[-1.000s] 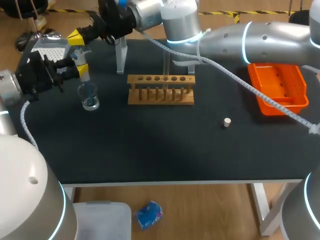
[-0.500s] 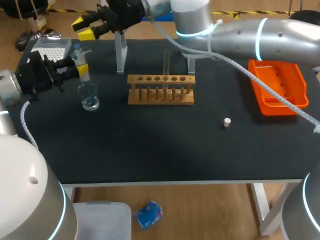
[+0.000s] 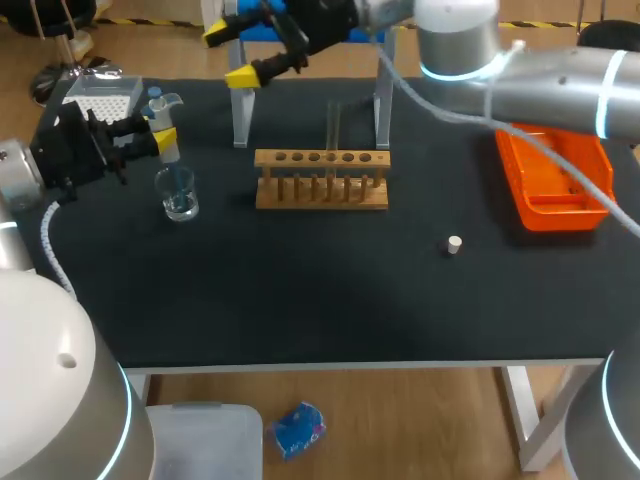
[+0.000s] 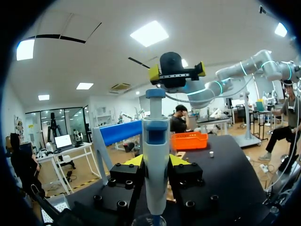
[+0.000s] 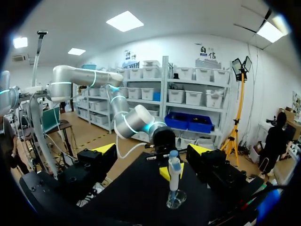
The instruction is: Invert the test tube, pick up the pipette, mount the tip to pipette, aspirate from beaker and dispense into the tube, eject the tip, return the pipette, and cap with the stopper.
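My left gripper [image 3: 160, 138] is shut on the white pipette [image 3: 158, 108], holding it upright over the glass beaker [image 3: 178, 194] at the table's left. In the left wrist view the pipette [image 4: 155, 165] stands between the yellow fingertips, with the beaker's rim [image 4: 149, 220] just under it. My right gripper [image 3: 240, 55] hangs open and empty above the table's back edge, right of the pipette. In the right wrist view its gripper [image 5: 153, 149] faces the pipette [image 5: 174, 172] and beaker [image 5: 175, 200] from a distance. A clear test tube [image 3: 333, 128] stands in the wooden rack [image 3: 320, 182]. The small stopper [image 3: 454, 244] lies right of centre.
A tip box [image 3: 100, 98] sits at the back left behind my left gripper. The pipette stand [image 3: 240, 115] with grey posts rises behind the rack. An orange tray [image 3: 556, 180] lies at the right side.
My right gripper has drawn away from the top of the pipette, rising toward the back and right, and has opened. The left gripper and pipette have stayed put.
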`<state>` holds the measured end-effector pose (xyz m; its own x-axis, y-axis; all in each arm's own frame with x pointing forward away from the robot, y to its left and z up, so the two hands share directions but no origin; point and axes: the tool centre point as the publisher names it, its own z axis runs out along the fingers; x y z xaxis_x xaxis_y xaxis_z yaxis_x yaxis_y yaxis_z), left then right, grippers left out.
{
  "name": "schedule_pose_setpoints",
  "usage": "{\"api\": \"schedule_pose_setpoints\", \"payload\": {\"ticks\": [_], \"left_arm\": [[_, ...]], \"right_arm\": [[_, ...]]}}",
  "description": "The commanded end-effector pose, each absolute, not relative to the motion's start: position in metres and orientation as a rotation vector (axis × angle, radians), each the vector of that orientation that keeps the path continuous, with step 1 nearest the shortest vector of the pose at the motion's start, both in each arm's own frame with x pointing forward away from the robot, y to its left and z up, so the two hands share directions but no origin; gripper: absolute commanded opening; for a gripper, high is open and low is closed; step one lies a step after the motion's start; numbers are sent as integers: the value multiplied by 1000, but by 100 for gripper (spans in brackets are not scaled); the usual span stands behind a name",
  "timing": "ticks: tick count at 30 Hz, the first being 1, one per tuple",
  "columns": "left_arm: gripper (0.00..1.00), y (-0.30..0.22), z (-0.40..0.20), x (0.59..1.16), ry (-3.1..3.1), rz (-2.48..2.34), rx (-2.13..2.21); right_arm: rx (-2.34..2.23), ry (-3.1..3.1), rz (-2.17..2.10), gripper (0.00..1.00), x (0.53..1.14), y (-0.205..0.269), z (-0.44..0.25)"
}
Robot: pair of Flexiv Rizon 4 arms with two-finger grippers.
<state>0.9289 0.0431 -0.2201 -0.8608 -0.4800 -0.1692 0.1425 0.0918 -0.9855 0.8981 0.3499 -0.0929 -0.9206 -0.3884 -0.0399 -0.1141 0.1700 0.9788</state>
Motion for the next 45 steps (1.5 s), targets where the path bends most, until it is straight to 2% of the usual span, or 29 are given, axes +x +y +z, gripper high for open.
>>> {"api": "schedule_pose_setpoints", "payload": {"ticks": [1,14,25,35,45], "left_arm": [[0,43,-219,929,1923,-1819,-332],[0,43,-219,929,1923,-1819,-332],[0,43,-219,929,1923,-1819,-332],[0,43,-219,929,1923,-1819,-332],[0,43,-219,929,1923,-1819,-332]], "right_arm": [[339,-2349,-1911,100,870,298,-90],[150,-2473,-1940,100,875,203,-105],[47,-2530,-1901,100,887,153,-125],[-21,-2540,-1864,100,908,130,-157],[-36,-2565,-1754,100,936,128,-186]]}}
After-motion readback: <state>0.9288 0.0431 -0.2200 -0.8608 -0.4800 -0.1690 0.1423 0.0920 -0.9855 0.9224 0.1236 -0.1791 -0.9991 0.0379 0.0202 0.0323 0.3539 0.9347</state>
